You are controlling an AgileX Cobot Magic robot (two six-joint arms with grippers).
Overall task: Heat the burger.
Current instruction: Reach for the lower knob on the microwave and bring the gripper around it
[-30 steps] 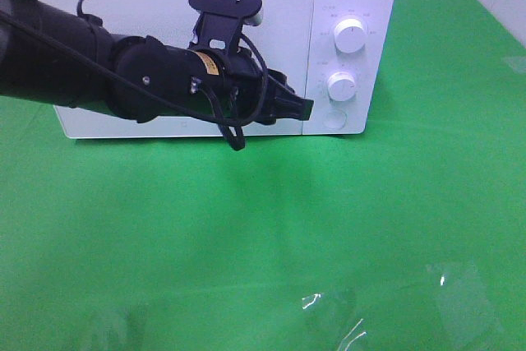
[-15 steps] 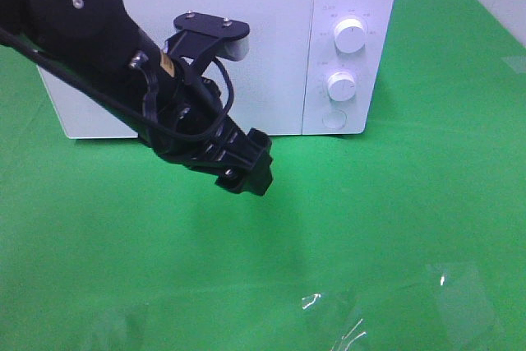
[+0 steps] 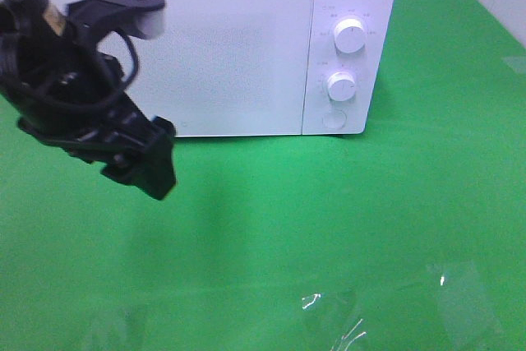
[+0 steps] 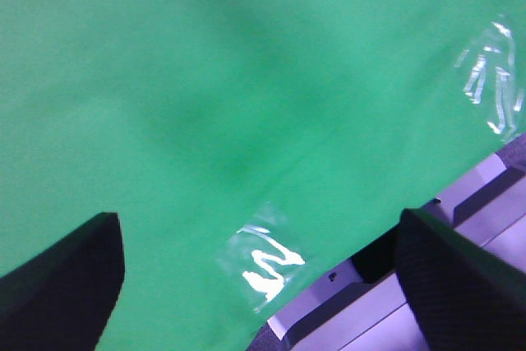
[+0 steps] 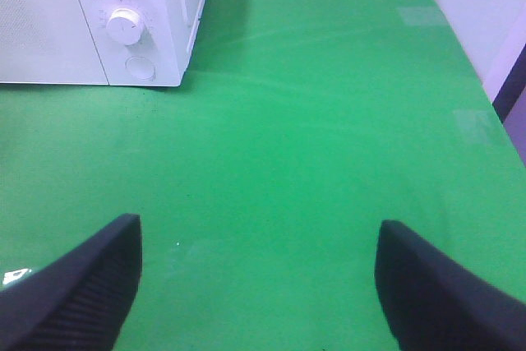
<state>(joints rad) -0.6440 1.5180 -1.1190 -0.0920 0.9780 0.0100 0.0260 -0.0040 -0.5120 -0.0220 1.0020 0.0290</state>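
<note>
The burger shows in none of my views. The microwave (image 3: 214, 47) at 12 o'clock has its door (image 3: 222, 55) shut and opaque, so I judge the burger is inside but can't confirm it.

Step in hand: loading looks done, heating not yet started. Next move calls for a hand on the control panel at 1 o'clock, at the upper knob (image 3: 350, 36), lower knob (image 3: 341, 85) or round button (image 3: 334, 119). The right side is nearer.

Left gripper (image 3: 146, 168) is at 9 o'clock over the green cloth (image 3: 329, 219), fingers apart, nothing between them. Right gripper (image 5: 259, 285) is likewise spread and empty.

A second ago the left gripper sat at the door's right edge by the panel; it has since swung down and away.
</note>
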